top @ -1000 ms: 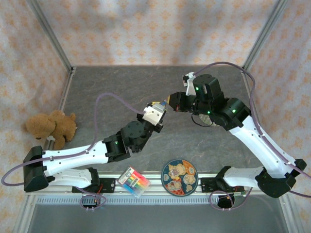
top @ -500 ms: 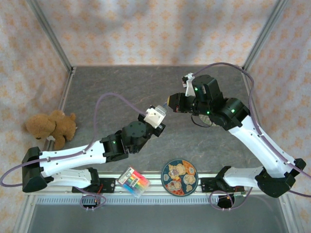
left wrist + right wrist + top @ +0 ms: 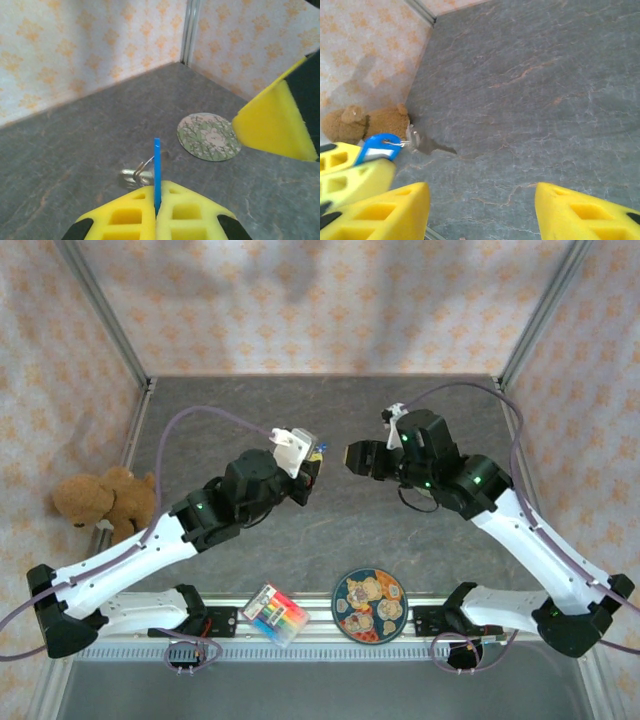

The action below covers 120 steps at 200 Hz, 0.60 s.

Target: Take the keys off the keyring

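My left gripper (image 3: 157, 194) is shut on the keyring, a thin bright blue tag (image 3: 157, 162) that stands edge-on between its yellow fingers (image 3: 127, 212). A fine wire loop (image 3: 143, 166) runs from the tag to a small silvery key (image 3: 131, 178) hanging just left of it. In the right wrist view the keyring (image 3: 380, 144) sits at the left edge with the key (image 3: 419, 140) dangling beside it. My right gripper (image 3: 481, 200) is open and empty, a short way right of the tag. From above, the left gripper (image 3: 312, 458) and right gripper (image 3: 351, 455) face each other above mid-table.
A green patterned round coaster (image 3: 209, 136) lies on the grey table beyond the tag. A cartoon plate (image 3: 368, 605) and a crayon box (image 3: 275, 613) sit at the front edge. A teddy bear (image 3: 105, 502) rests by the left wall.
The right gripper has opened and let go. The left arm has swung back and left with the blue tag, widening the gap between the two grippers.
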Each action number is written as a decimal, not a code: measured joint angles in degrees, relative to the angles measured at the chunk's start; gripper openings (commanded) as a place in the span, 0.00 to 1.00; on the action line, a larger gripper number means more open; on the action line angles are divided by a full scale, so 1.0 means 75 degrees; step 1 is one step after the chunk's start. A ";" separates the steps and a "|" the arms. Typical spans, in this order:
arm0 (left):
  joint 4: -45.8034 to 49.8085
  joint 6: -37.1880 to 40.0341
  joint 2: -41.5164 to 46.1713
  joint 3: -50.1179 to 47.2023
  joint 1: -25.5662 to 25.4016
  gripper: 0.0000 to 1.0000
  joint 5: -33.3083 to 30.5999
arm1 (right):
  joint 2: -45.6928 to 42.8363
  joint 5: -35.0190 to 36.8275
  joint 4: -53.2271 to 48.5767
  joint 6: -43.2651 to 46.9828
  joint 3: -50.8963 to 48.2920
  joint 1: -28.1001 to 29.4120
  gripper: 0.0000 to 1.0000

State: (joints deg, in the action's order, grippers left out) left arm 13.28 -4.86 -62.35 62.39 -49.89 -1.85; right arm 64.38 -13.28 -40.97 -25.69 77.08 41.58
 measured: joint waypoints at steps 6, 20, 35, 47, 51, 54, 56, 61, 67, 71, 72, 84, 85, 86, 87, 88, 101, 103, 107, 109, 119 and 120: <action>0.0178 -0.0108 0.0000 0.0093 0.0134 0.00 0.0221 | -0.0111 -0.0009 0.0119 0.0003 -0.0160 -0.0082 0.60; 0.0554 -0.0344 0.0000 0.0283 0.0478 0.00 0.0784 | -0.0385 -0.0076 0.0484 -0.0003 -0.0600 -0.0321 0.62; 0.0854 -0.0606 0.0000 0.0425 0.0833 0.00 0.1416 | -0.0688 -0.0283 0.0953 -0.0032 -0.1163 -0.0653 0.64; 0.1008 -0.0807 0.0000 0.0501 0.1093 0.00 0.1929 | -0.0906 -0.0525 0.1367 -0.0055 -0.1614 -0.0915 0.65; 0.1075 -0.0901 0.0000 0.0539 0.1195 0.00 0.2127 | -0.0979 -0.0629 0.1515 -0.0073 -0.1772 -0.1011 0.66; 0.1116 -0.0947 -0.0003 0.0565 0.1253 0.00 0.2250 | -0.1029 -0.0705 0.1629 -0.0087 -0.1886 -0.1078 0.67; 0.1134 -0.0991 -0.0003 0.0580 0.1303 0.00 0.2346 | -0.1052 -0.0729 0.1682 -0.0102 -0.1938 -0.1110 0.67; 0.1183 -0.1072 -0.0003 0.0621 0.1402 0.00 0.2556 | -0.1119 -0.0863 0.1894 -0.0119 -0.2110 -0.1209 0.68; 0.1244 -0.1169 -0.0003 0.0682 0.1510 0.00 0.2789 | -0.1189 -0.1064 0.2145 -0.0157 -0.2302 -0.1335 0.69; 0.1276 -0.1218 -0.0006 0.0720 0.1568 0.00 0.2932 | -0.1227 -0.1207 0.2340 -0.0172 -0.2430 -0.1411 0.70; 0.1282 -0.1230 -0.0006 0.0726 0.1580 0.00 0.2958 | -0.1233 -0.1230 0.2369 -0.0172 -0.2451 -0.1422 0.70; 0.1352 -0.1387 -0.0020 0.0868 0.1690 0.00 0.3389 | -0.1288 -0.1647 0.2958 -0.0233 -0.2766 -0.1562 0.71; 0.1358 -0.1396 -0.0020 0.0880 0.1696 0.00 0.3413 | -0.1291 -0.1673 0.2990 -0.0230 -0.2780 -0.1568 0.71; 0.1361 -0.1413 -0.0020 0.0889 0.1705 0.00 0.3459 | -0.1294 -0.1716 0.3051 -0.0233 -0.2815 -0.1577 0.71; 0.1361 -0.1422 -0.0023 0.0909 0.1719 0.00 0.3485 | -0.1294 -0.1743 0.3089 -0.0236 -0.2830 -0.1580 0.71; 0.1367 -0.1443 -0.0029 0.0930 0.1725 0.00 0.3541 | -0.1294 -0.1769 0.3124 -0.0242 -0.2847 -0.1582 0.71; 0.1373 -0.1600 -0.0108 0.1096 0.1775 0.00 0.3984 | -0.1297 -0.2177 0.3742 -0.0256 -0.3110 -0.1603 0.72; 0.1370 -0.1620 -0.0117 0.1113 0.1778 0.00 0.4030 | -0.1297 -0.2241 0.3832 -0.0265 -0.3150 -0.1603 0.72; 0.1370 -0.1661 -0.0146 0.1157 0.1798 0.00 0.4173 | -0.1297 -0.2349 0.4016 -0.0265 -0.3226 -0.1603 0.72; 0.1373 -0.1699 -0.0157 0.1177 0.1807 0.00 0.4243 | -0.1297 -0.2407 0.4100 -0.0265 -0.3261 -0.1603 0.72; 0.1358 -0.1784 -0.0210 0.1233 0.1824 0.00 0.4503 | -0.1300 -0.2661 0.4482 -0.0280 -0.3413 -0.1614 0.72; 0.1352 -0.1804 -0.0216 0.1236 0.1824 0.00 0.4543 | -0.1300 -0.2699 0.4535 -0.0291 -0.3430 -0.1620 0.72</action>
State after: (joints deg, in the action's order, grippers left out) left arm 23.42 -18.39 -63.96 71.66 -36.21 32.23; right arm 54.63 -33.52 -6.96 -27.88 51.35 29.43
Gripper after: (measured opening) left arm 0.051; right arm 0.720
